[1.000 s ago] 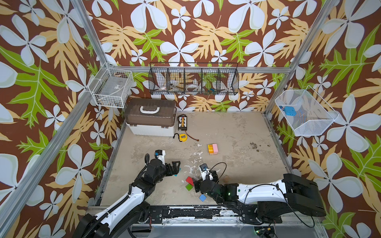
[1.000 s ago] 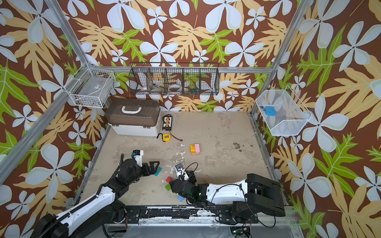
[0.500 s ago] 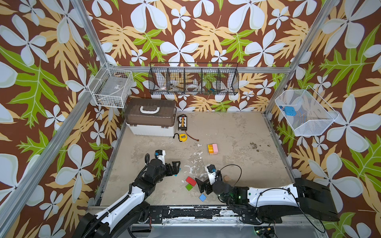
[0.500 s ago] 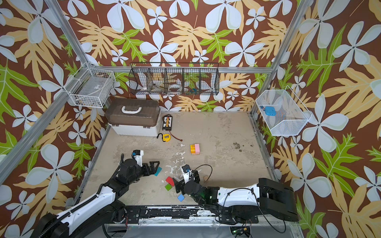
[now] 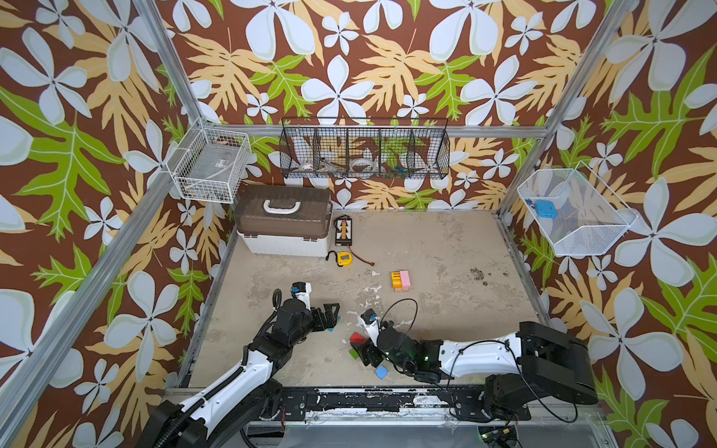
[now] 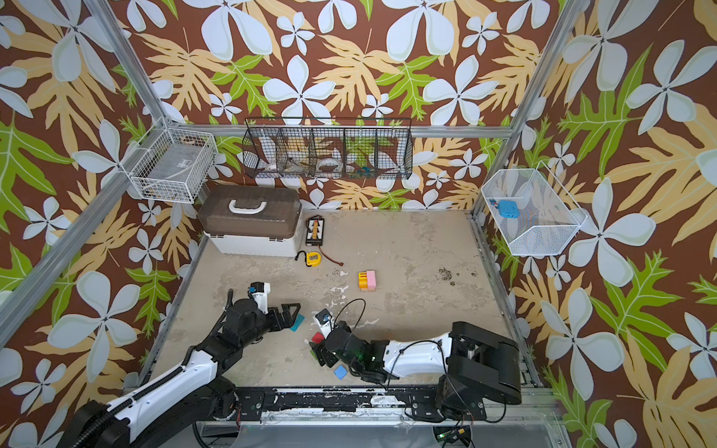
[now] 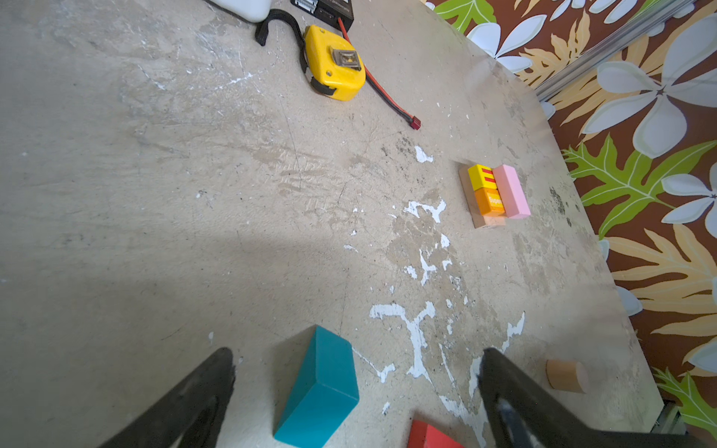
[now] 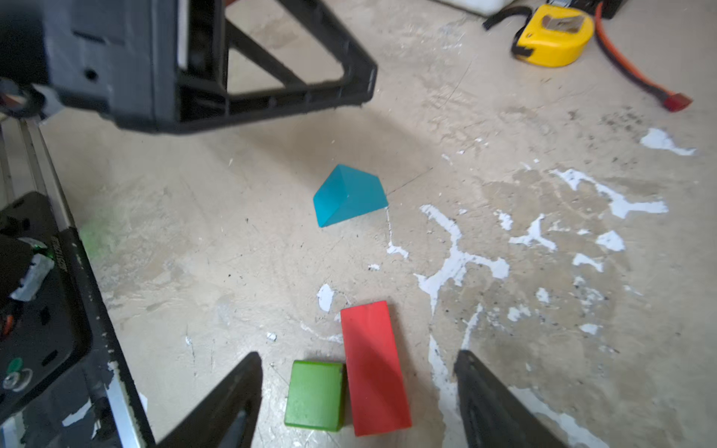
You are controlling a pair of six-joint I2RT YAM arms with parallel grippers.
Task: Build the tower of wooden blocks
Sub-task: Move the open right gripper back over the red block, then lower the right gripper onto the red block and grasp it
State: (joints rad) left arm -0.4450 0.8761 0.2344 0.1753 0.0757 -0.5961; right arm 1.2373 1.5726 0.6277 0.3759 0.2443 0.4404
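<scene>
My right gripper (image 8: 357, 358) is open, jaws straddling the red block (image 8: 374, 368) and green block (image 8: 315, 393) side by side near the table's front edge. I should centre on one alone before closing.

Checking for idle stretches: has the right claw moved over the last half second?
Yes. In both top views the right claw has shifted left, closing on the red block and green block, which both stayed put.

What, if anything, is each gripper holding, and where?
Nothing. The left gripper and right gripper are open; the teal block, green block and red block lie loose on the table.
</scene>
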